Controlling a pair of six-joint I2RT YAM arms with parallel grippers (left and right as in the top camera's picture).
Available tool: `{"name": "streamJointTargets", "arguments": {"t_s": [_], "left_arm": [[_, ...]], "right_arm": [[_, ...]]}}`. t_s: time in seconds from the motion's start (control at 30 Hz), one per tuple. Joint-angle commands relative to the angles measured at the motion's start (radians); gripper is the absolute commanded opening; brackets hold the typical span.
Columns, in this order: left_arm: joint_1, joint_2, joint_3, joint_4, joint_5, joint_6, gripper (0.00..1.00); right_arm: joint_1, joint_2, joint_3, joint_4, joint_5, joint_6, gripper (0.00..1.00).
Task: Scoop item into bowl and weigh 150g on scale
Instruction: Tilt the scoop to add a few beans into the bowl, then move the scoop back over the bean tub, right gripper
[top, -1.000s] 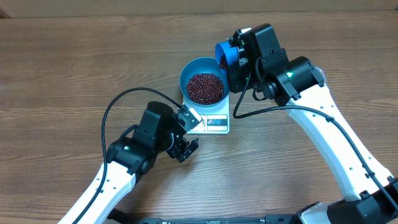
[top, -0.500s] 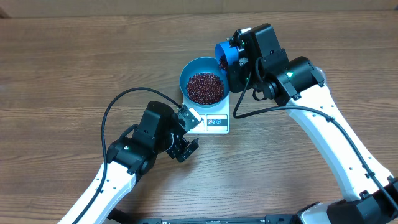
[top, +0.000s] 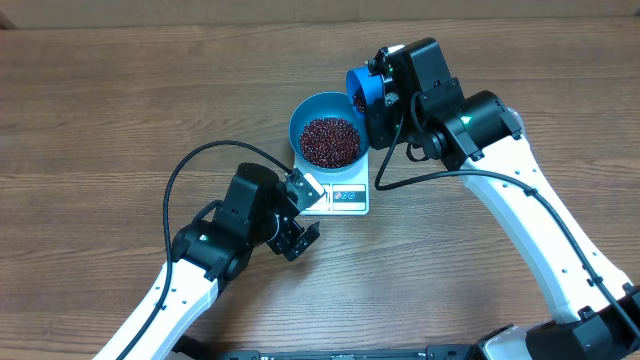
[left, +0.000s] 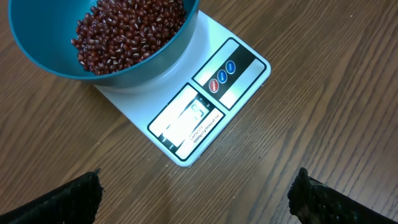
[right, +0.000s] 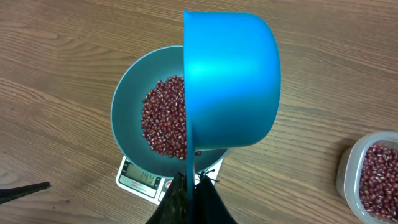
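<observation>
The beans lie as a dark red-brown heap in the bottom of the blue bowl, which stands on the white scale near the middle of the bench. In the overhead view the bowl covers the scale's 12 o'clock part. The display window and the button panel show on the bare strip at the bowl's 6 o'clock. The display carries dark digits, too small to read with certainty.

At the bowl's 2 o'clock, just over its rim, the blue scoop hangs tipped on its side. In the right wrist view its rounded back faces the camera and its mouth turns to 9 o'clock, toward the beans. Its thin handle runs straight down to 6 o'clock, where the right pincer is clamped tight on it.

The left pincer sits at the scale's 8 o'clock, low over the bench. Its fingers are spread wide and hold nothing. In the left wrist view the two dark fingertips show at the bottom corners, well apart, with the scale's display corner at 12 o'clock from the gap between them.

In the right wrist view a clear plastic tub stands at the bowl's 4 o'clock, cut by the frame edge, with more beans inside.
</observation>
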Motion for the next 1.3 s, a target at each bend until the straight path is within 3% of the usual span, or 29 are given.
{"name": "streamJointTargets", "arguments": {"t_s": [0.0, 0.13, 0.3, 0.63, 0.9, 1.27], "left_arm": [[0.005, -0.010, -0.006, 0.003, 0.015, 0.015, 0.99], [0.005, -0.010, -0.006, 0.003, 0.015, 0.015, 1.00], [0.005, -0.010, -0.006, 0.003, 0.015, 0.015, 0.99], [0.005, -0.010, -0.006, 0.003, 0.015, 0.015, 1.00], [0.005, -0.010, -0.006, 0.004, 0.015, 0.015, 1.00], [0.005, -0.010, -0.006, 0.003, 0.015, 0.015, 0.99]], "right_arm": [[0.005, -0.021, 0.026, 0.010, 0.006, 0.004, 0.04], [0.005, -0.021, 0.026, 0.010, 0.006, 0.011, 0.04], [-0.001, -0.021, 0.026, 0.006, -0.021, 0.139, 0.04], [-0.143, -0.021, 0.026, 0.011, -0.411, 0.265, 0.04], [-0.271, -0.021, 0.026, 0.070, -0.647, 0.275, 0.04], [-0.476, -0.021, 0.026, 0.113, -0.661, 0.296, 0.04]]}}
